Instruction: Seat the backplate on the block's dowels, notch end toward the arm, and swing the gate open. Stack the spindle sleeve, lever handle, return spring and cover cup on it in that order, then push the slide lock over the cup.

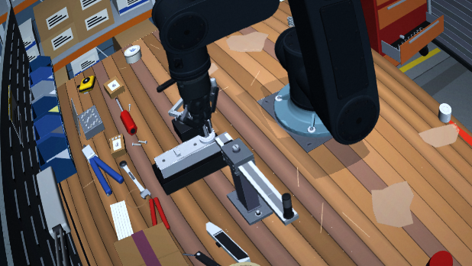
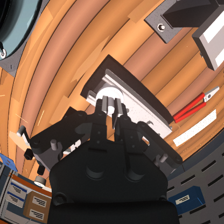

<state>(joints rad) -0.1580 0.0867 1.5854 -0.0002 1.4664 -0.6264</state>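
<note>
The grey backplate lies on the black block, its notch end toward the hand tools. I hold the white spindle sleeve in my closed gripper, right at the plate's rounded near end. The gate on its post is swung out away from the block, with a black knob at its far tip. The lever handle, with its black grip, lies on a small dark stand behind my gripper. I cannot make out the spring and the slide lock.
The arm's base stands on a grey plate to the right of the block. Hand tools lie left of the block: a red screwdriver, blue pliers, a wrench, red cutters. A white cylinder stands at the far right edge.
</note>
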